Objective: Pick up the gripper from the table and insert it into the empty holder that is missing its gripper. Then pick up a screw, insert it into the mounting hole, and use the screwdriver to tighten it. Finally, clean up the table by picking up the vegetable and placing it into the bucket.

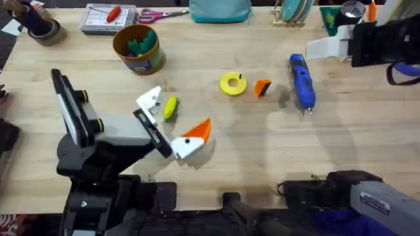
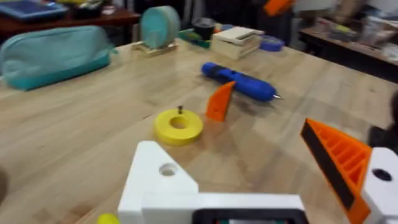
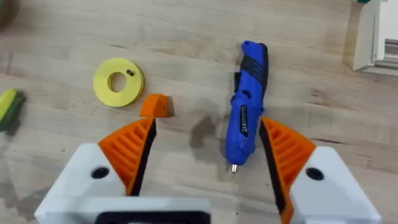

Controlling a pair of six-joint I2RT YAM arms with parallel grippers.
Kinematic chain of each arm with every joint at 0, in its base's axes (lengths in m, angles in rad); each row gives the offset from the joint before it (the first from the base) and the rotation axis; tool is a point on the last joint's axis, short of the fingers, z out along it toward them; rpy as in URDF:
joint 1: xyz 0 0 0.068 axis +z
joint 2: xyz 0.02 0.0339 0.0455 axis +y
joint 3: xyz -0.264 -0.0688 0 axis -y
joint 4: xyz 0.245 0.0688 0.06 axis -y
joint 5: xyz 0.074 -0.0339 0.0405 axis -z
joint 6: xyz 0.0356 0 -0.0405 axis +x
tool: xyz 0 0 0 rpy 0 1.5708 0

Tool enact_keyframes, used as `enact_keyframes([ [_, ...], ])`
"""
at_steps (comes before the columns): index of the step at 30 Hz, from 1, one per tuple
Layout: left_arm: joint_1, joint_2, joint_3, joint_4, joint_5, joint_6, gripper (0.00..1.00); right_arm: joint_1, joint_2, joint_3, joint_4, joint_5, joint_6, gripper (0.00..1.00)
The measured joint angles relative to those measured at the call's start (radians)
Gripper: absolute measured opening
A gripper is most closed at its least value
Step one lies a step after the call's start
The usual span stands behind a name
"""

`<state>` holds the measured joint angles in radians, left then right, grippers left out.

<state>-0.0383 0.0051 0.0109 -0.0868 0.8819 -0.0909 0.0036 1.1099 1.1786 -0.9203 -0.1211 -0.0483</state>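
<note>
The orange wedge-shaped piece (image 1: 262,87) (image 2: 219,101) (image 3: 155,106) lies on the table between a yellow disc (image 1: 232,84) and the blue screwdriver (image 1: 302,80) (image 3: 245,106). A small dark screw (image 2: 180,110) stands on the disc. My left gripper (image 1: 178,108) (image 2: 227,140) is open and holds nothing. One of its fingers is the empty holder (image 1: 149,98) (image 2: 158,177); the other carries an orange tip. The vegetable (image 1: 169,108) lies on the table by the empty holder. The bucket (image 1: 138,47) stands at the back left. My right gripper (image 3: 206,124) hangs open above the screwdriver's tip.
A teal pouch (image 2: 56,53) and a white box (image 1: 328,47) sit along the back edge. A tape roll (image 1: 42,29) and a tool tray (image 1: 108,16) are at the back left. Bare wood lies in front of the screwdriver.
</note>
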Motion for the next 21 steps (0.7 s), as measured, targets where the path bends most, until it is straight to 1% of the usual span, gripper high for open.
enact_keyframes([
  [3,0.000,0.000,0.002,-0.014,0.089,0.040,0.986,0.000,0.000,0.000,0.000,0.000,0.000,0.997],
  [6,0.000,0.000,0.003,-0.022,0.147,0.060,0.986,0.000,0.000,0.000,0.000,0.000,0.000,0.997],
  [9,0.000,0.000,0.003,-0.029,0.188,0.069,0.985,0.000,0.000,0.000,0.000,0.000,0.000,0.997],
  [14,0.000,0.000,0.003,-0.033,0.223,0.077,0.986,0.000,0.000,0.000,0.000,0.000,0.000,0.997],
  [21,0.000,0.000,0.003,-0.035,0.237,0.077,0.986,0.000,0.000,0.000,0.000,0.000,0.000,0.997],
])
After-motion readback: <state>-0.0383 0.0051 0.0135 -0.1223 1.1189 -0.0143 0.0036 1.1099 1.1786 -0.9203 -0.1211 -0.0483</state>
